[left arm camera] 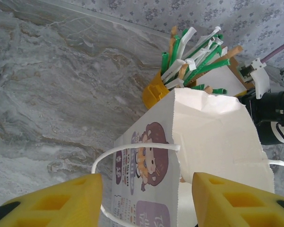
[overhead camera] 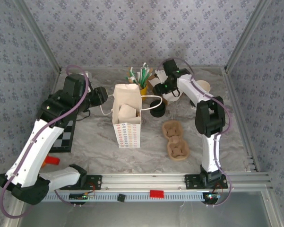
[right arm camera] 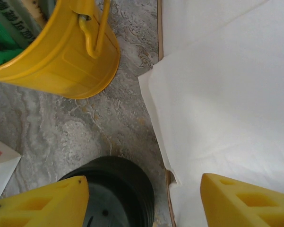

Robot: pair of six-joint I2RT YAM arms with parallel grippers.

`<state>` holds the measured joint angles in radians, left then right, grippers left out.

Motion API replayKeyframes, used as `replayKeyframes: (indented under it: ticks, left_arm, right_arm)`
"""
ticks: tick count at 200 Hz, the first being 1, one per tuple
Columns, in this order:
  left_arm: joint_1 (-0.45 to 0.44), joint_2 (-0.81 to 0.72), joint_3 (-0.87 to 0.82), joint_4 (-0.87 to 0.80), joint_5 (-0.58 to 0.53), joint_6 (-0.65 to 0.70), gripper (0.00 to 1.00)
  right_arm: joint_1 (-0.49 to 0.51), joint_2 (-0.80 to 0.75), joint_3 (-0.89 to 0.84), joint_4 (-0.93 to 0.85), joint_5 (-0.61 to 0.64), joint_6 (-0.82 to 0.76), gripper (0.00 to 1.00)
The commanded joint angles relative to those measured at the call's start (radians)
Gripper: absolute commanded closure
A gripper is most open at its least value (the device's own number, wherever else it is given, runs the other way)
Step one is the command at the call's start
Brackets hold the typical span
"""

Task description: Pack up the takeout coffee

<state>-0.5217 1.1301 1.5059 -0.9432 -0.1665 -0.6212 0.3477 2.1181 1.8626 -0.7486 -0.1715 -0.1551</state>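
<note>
The paper bag [overhead camera: 127, 127] is standing upright in the middle of the marble table [overhead camera: 99, 153]. Its mouth is gaping open, and a pale cup [overhead camera: 127, 112] is sitting down inside it. The left gripper [overhead camera: 100, 96] is hovering just beside the bag's left wall. In the left wrist view its yellow fingers [left arm camera: 61, 201] are standing wide apart and are gripping nothing. The white handle loop [left arm camera: 132, 149] is arcing across the gap without being pinched.

Over to the far side, the yellow bucket [overhead camera: 143, 88] is bristling with green and white sticks [overhead camera: 141, 74], just behind the bag's far right corner. The right gripper [overhead camera: 163, 87] is hanging right of that bucket, and its jaws are also spread wide with nothing between them. In its wrist view it is looking straight down at the bucket, a white paper sheet [right arm camera: 227, 94] and the black lids [right arm camera: 111, 194].

In the overhead view those lids are sitting just right of the bag. The brown pulp cup carrier [overhead camera: 176, 139] is lying flat, nearer and to the right, apart from the bag. A second cup [overhead camera: 204, 87] is waiting at the far right edge. A checkered board [overhead camera: 66, 137] is lying under the left arm [overhead camera: 38, 137].
</note>
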Motion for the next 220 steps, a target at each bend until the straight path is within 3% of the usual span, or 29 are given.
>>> replayKeyframes:
  ticks: [1, 49, 137, 186, 220]
  left_arm:
    - [0.015, -0.011, -0.015, -0.018, -0.009, 0.019, 0.46]
    - [0.035, -0.010, -0.017, -0.022, -0.004, 0.021, 0.46]
    - [0.043, 0.006, -0.016, -0.014, 0.013, 0.020, 0.45]
    - [0.043, 0.017, -0.010, -0.020, 0.026, 0.022, 0.45]
    - [0.043, 0.010, -0.010, -0.026, 0.023, 0.023, 0.45]
  right_arm:
    - [-0.001, 0.053, 0.066, -0.002, 0.006, -0.039, 0.38]
    - [0.008, 0.133, 0.146, -0.026, 0.027, -0.046, 0.45]
    - [0.009, 0.157, 0.167, 0.007, 0.044, -0.037, 0.71]
    - [0.014, 0.189, 0.204, -0.005, 0.017, -0.041, 0.67]
    - [-0.001, 0.203, 0.202, 0.009, -0.020, -0.017, 0.71]
